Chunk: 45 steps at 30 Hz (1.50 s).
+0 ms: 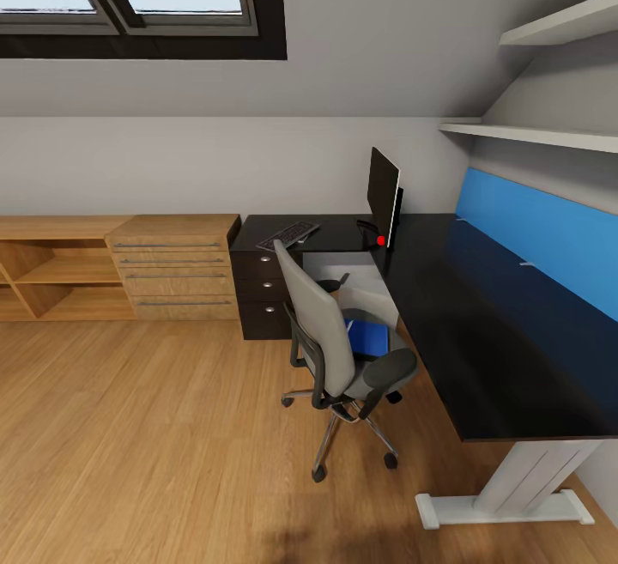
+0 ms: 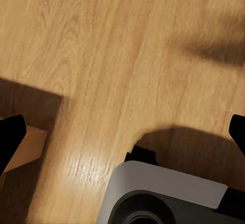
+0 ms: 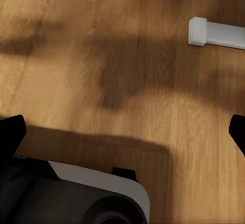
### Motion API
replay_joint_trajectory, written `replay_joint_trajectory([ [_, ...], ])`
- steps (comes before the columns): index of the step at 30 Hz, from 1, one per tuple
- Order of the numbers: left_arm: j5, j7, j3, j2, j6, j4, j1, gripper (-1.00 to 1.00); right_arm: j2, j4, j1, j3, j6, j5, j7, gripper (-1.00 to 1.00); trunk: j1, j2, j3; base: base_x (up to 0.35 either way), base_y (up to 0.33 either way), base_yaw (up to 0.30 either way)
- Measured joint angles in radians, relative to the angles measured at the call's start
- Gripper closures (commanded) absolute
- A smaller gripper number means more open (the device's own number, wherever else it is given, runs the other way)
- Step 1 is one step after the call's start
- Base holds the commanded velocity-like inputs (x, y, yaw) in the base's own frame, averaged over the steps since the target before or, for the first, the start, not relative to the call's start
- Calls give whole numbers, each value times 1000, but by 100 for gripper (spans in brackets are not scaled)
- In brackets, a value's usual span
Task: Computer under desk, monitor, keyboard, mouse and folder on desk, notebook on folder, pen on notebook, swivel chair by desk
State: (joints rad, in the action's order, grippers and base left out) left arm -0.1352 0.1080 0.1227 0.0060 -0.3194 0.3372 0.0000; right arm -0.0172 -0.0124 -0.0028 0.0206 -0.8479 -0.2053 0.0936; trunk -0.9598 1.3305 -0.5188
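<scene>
A black desk on white legs is seen, backed by a bright blue panel. The swivel chair is grey with a dark seat, and a blue folder is laid on it. The monitor and keyboard are black. A red dot is shown near the monitor. The floor is patterned in light wood grain.

The glossy black L-shaped counter carries a black flat-screen monitor at its inner corner; a black keyboard lies left of the monitor; a small red object sits at the monitor's foot.
</scene>
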Motion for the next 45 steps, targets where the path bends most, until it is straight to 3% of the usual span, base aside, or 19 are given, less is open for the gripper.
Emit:
replay_joint_trajectory([
  [45,0,-8,-4,20,0,-36,0,-100,-1,2,0,0,0,0,1,-100,0,0,0,0,0,0],
])
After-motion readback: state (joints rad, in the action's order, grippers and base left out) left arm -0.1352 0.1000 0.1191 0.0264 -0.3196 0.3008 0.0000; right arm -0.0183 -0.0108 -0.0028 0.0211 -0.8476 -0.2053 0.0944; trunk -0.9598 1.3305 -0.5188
